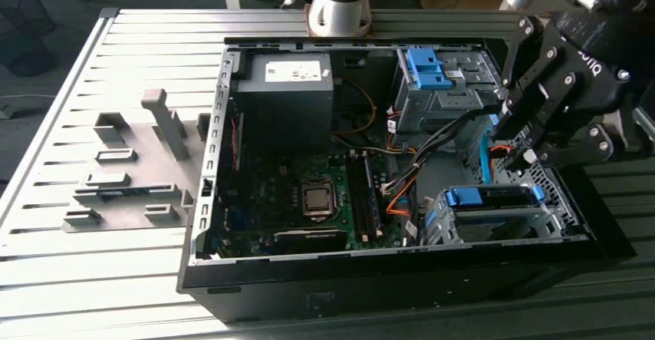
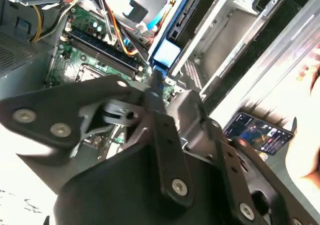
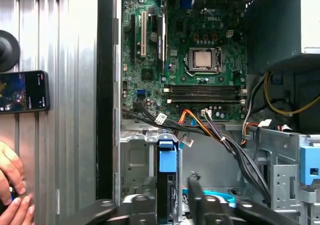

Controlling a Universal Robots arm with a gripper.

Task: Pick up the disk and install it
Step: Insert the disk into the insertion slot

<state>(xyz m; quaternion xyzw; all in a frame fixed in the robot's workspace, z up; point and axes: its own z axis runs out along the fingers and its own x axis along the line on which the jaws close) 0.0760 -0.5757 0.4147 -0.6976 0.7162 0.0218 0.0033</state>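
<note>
The robot's hand [image 3: 172, 205] is empty; the blue-framed silver disk [image 3: 167, 172] sits in the open computer case's [image 1: 409, 255] metal drive cage [image 3: 135, 157].

Arm reaches down at exterior view's right; tool [image 1: 508, 136] fingers [image 1: 529, 75] apart, pointing downward.
</note>
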